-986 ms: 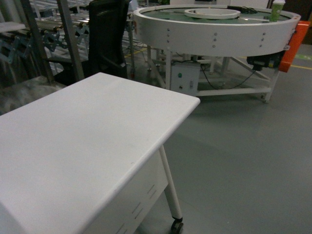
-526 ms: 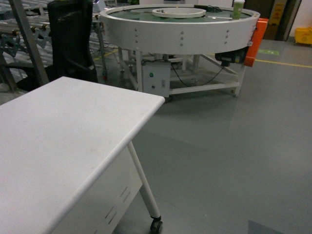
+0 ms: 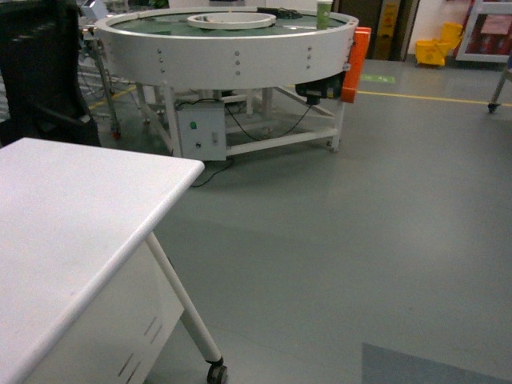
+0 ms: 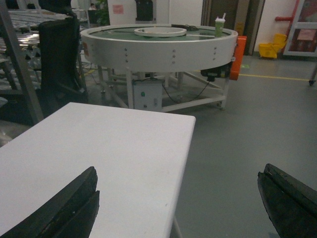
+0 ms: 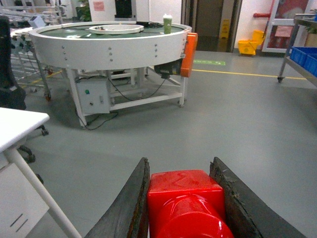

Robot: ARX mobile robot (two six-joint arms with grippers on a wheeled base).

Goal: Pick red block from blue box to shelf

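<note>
In the right wrist view the glossy red block [image 5: 185, 196] sits clamped between the two dark fingers of my right gripper [image 5: 179, 163], stud toward the camera, high above the grey floor. My left gripper [image 4: 179, 171] is wide open over the corner of a white table [image 4: 99, 148], with nothing between its fingers. The shelf shows as a steel rack [image 5: 289, 47] at the far right, with blue crates [image 5: 307, 53] on it. The blue box is out of view. Neither gripper appears in the head view.
A big round white table [image 3: 232, 48] with an orange panel [image 3: 360, 60] stands ahead, a green cup [image 3: 324, 14] on top. The white table [image 3: 72, 208] fills the left; a black chair [image 3: 40, 72] and another steel rack [image 4: 17, 74] stand behind. A yellow bucket [image 3: 444, 40] sits far right.
The head view has swung to the right: the white table and the round table have slid left, and the yellow bucket and far wall have come into sight.
</note>
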